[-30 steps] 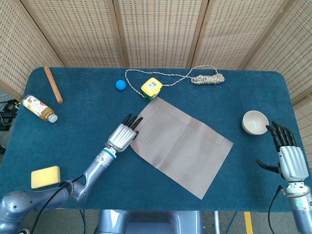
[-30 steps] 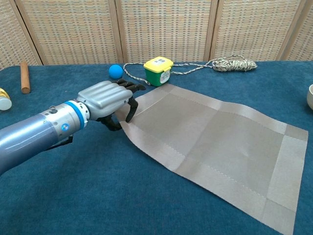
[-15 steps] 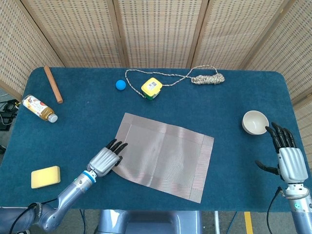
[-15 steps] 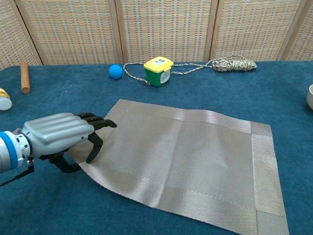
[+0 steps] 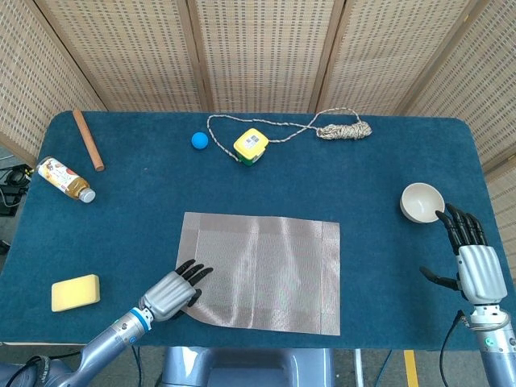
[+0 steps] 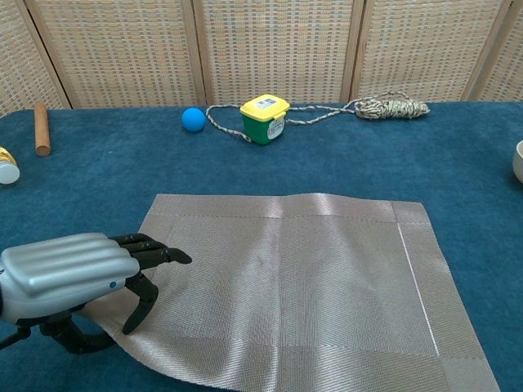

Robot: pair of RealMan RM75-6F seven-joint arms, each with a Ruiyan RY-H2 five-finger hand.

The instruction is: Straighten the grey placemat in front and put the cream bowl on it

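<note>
The grey placemat [image 5: 260,272] [image 6: 294,286] lies near the table's front edge, its sides roughly square with the table. My left hand [image 5: 171,293] [image 6: 78,273] pinches the mat's near left corner, which is lifted slightly off the cloth. The cream bowl [image 5: 422,201] stands upright at the right side of the table, only its rim [image 6: 519,161] showing in the chest view. My right hand [image 5: 474,258] hovers just in front of the bowl, fingers spread and holding nothing, apart from it.
At the back lie a blue ball [image 5: 199,140], a yellow-lidded green box [image 5: 251,145] and a coil of rope [image 5: 344,129]. A wooden stick [image 5: 87,139], a bottle [image 5: 64,178] and a yellow sponge [image 5: 75,292] sit at the left.
My left hand has pulled the mat's corner toward the front edge, turning the mat from a diagonal lie to square. The right hand has barely moved; the bowl stayed put.
</note>
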